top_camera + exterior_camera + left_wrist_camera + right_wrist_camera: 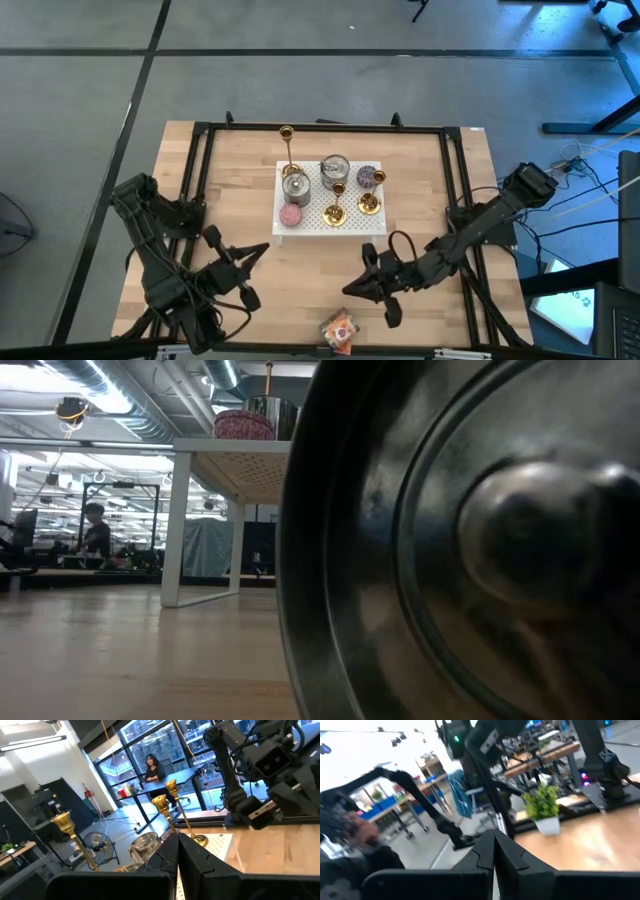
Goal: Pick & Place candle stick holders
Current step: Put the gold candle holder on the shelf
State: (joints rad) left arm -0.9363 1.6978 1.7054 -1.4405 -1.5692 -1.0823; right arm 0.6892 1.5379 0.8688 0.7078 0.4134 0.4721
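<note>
Three gold candle stick holders stand upright by their round bases on a white perforated platform (330, 222) at the table's middle: a tall one (288, 140) at the far left, one (337, 200) at the front, one (375, 192) at the right. They also show in the left wrist view (161, 804). My left gripper (260, 249) is shut and empty, near-left of the platform. My right gripper (350, 289) is shut and empty, near-right of it.
Two silver tins (335, 168), a pink candle (291, 214) and a purple candle (368, 178) share the platform. An orange packet (340, 328) lies at the near edge. A shiny round thing (470, 540) fills the right of the low view. A black frame (455, 180) edges the table.
</note>
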